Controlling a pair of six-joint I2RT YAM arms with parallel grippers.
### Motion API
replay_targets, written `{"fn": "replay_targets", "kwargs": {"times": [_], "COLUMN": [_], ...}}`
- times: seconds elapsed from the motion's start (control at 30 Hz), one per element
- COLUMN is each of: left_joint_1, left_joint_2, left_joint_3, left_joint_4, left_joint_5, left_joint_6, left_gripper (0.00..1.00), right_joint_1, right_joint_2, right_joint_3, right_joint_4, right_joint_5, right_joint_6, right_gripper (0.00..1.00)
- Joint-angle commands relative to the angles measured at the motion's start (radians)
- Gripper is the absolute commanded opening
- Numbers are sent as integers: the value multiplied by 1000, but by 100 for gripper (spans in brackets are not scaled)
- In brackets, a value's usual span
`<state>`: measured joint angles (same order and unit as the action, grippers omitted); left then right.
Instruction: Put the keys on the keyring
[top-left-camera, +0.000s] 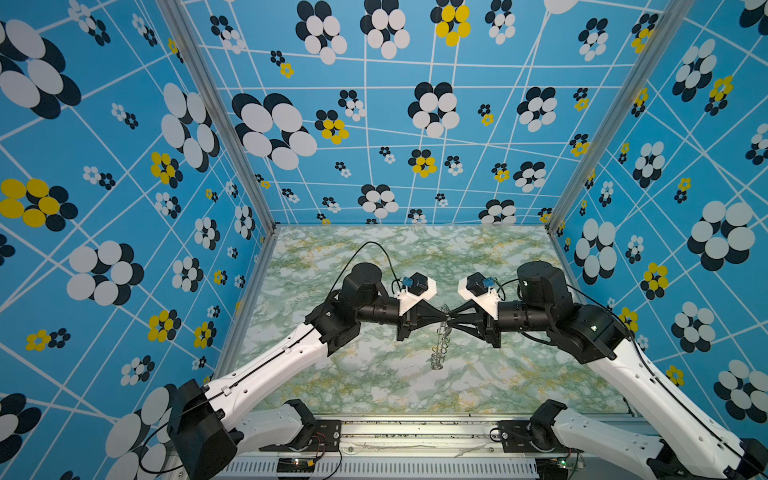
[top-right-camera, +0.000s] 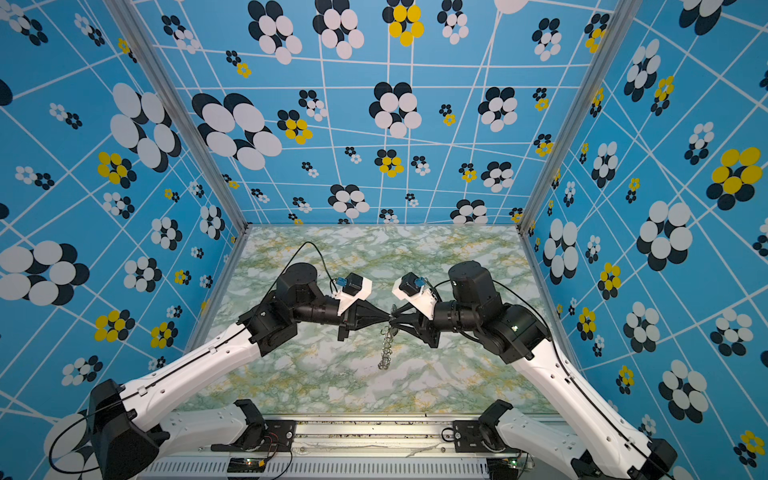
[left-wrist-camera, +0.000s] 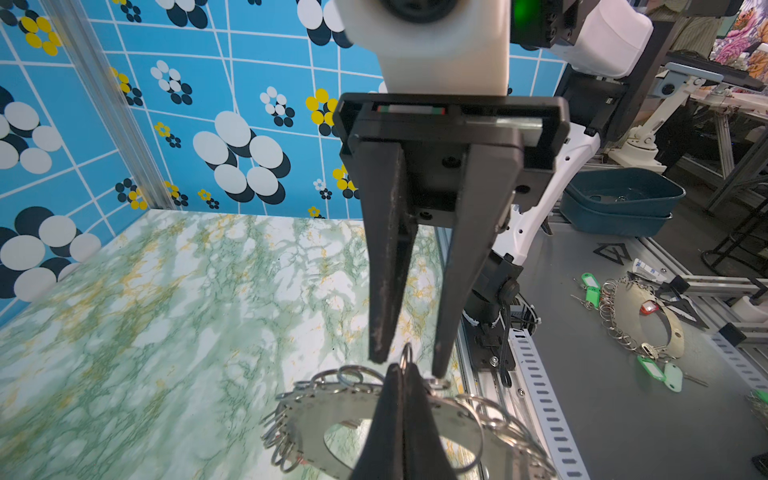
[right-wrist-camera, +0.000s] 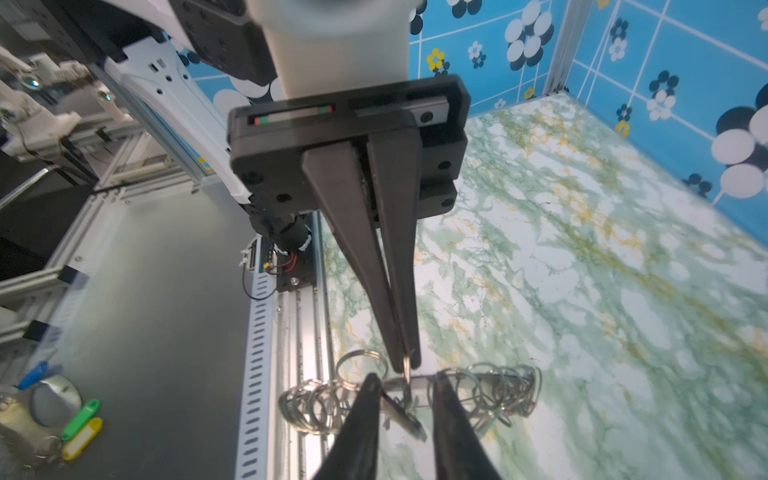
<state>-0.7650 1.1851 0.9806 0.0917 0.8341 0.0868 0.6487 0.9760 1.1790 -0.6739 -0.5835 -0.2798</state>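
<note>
My left tool is pressed together on one wire loop at the rim of the keyring. The keyring stands on edge over the middle of the bench, and in both top views it runs from the tool tips toward the near side. My right tool faces it from the right with its fingers spread, one on each side of the pinched loop. The ring's lower rim is clear of the bench.
</note>
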Motion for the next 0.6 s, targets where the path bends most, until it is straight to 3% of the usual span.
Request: {"fn": "replay_targets", "kwargs": {"times": [0.0, 0.57], "left_joint_1": [13, 32], "left_joint_2": [-38, -45], "left_joint_3": [-35, -99], "left_joint_4": [151, 368], "left_joint_5": [1, 36], "left_joint_6": [-59, -165], "left_gripper": [0, 0], "right_joint_1": [6, -17], "right_joint_2": [-31, -61], "right_joint_3": [-4, -72], "right_joint_4": [15, 112], "right_joint_5": [52, 4], "right_joint_6": [9, 66], "right_gripper": [34, 35]}}
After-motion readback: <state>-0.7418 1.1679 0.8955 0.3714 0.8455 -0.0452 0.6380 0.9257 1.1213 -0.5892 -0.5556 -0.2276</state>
